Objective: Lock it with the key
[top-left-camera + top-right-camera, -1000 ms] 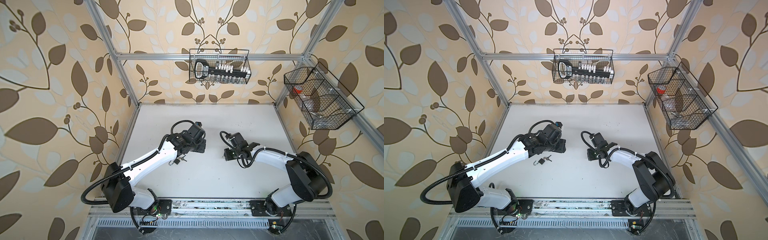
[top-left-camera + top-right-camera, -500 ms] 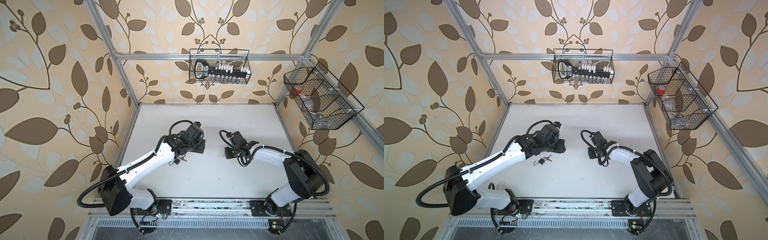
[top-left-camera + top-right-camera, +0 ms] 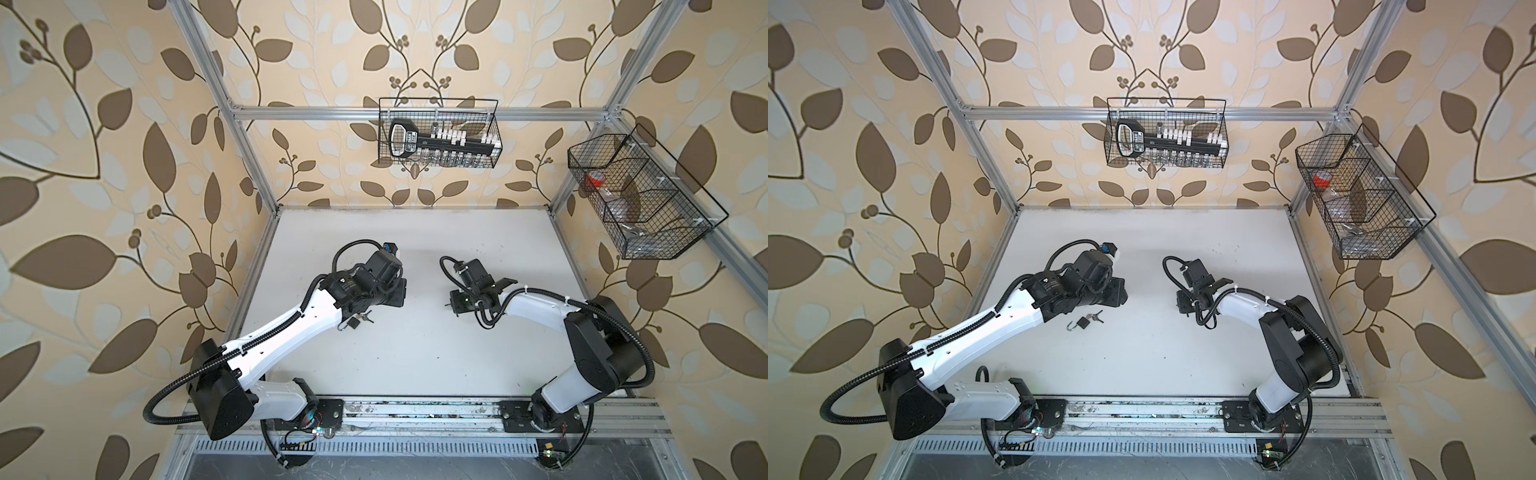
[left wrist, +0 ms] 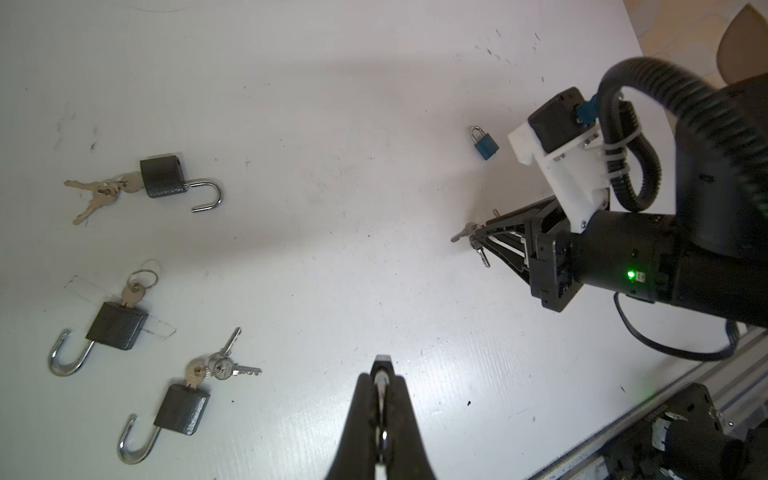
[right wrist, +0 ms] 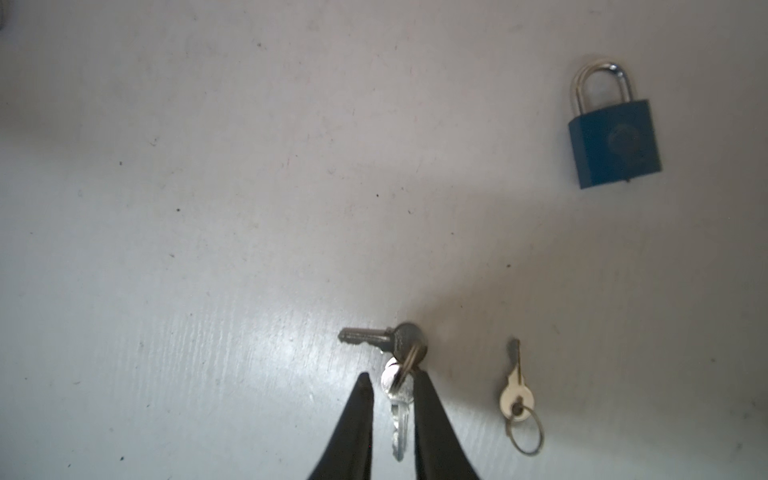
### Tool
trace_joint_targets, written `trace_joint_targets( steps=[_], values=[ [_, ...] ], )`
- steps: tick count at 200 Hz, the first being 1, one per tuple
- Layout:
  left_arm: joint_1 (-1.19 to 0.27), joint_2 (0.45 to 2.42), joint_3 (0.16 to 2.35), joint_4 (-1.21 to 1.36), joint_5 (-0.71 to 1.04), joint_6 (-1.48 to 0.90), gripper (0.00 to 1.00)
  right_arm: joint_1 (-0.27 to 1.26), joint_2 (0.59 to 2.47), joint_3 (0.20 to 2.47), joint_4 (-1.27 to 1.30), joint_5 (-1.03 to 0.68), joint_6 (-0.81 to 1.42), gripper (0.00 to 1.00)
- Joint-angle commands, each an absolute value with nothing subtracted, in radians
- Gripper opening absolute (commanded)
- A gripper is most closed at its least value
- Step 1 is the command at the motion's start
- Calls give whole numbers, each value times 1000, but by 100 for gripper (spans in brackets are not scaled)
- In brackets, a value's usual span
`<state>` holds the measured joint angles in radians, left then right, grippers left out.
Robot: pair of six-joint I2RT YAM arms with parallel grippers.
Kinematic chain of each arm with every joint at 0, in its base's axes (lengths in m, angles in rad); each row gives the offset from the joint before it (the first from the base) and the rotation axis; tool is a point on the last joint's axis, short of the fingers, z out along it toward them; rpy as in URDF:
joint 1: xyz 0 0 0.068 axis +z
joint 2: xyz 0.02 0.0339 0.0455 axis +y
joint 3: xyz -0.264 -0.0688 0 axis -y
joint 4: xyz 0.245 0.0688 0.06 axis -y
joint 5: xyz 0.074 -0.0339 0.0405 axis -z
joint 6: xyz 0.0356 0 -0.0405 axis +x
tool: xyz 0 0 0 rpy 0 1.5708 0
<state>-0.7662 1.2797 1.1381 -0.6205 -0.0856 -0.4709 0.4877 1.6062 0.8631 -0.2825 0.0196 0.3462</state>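
Keys (image 5: 406, 337) seemingly inside right end effector (image 5: 392, 373).

cream wallpaper (image 3: 124, 124) printed with brown leaves covers every wall. a silver metal frame (image 3: 316, 111) stands in front of it and carries two black wire baskets (one (image 3: 440, 160) at the back, one (image 3: 681, 232) on the right side). the white tabletop (image 3: 415, 357) is scuffed, under soft even light.

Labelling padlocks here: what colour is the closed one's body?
Blue: the closed padlock shows best in the right wrist view.
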Motion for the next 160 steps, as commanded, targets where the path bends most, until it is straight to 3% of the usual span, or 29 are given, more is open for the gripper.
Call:
trace_joint_targets(
  steps=[1,30,65,93,130,149,160],
  values=[
    [-760,1234,1131,-619,-123,-464,0,480,1619,897,-303,36,340,21],
    [-713,1196,1097,-575,-30,-483,0,480,1529,889,-296,64,342,31],
    [-632,1144,1037,-454,167,-500,0,481,1289,823,-214,38,301,46],
    [-600,1086,978,-327,255,-514,0,481,1096,787,-121,-37,256,51],
    [-597,1027,963,-247,328,-512,0,481,924,731,54,-4,234,51],
    [-598,1017,977,-230,391,-504,0,481,852,681,167,-78,166,66],
    [-599,1011,976,-205,426,-509,0,480,823,658,214,-157,115,69]
  ],
)
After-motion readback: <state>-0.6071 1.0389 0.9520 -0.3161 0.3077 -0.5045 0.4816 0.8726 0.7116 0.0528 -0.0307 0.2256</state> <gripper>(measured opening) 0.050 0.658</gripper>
